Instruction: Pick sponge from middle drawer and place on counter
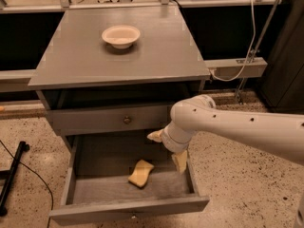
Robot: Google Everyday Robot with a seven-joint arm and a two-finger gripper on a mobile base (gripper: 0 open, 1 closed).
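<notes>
The sponge (141, 173) lay unlifted on the floor of the middle drawer (95, 190), the gripper (167, 149) near it, spread open and empty; grasping it and moving it to the counter (156, 56) remained.

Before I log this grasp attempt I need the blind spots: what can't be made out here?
All in the camera view:
Gripper, over the right of the deep gray wooden middle drawer: the drawer corner behind it, masked by the white arm.
Small pale-yellow foam sponge on the drawer floor: its underside.
Recess under the flat gray wooden counter: lost in shadow.
Arm's base: cut off by the right edge.
</notes>
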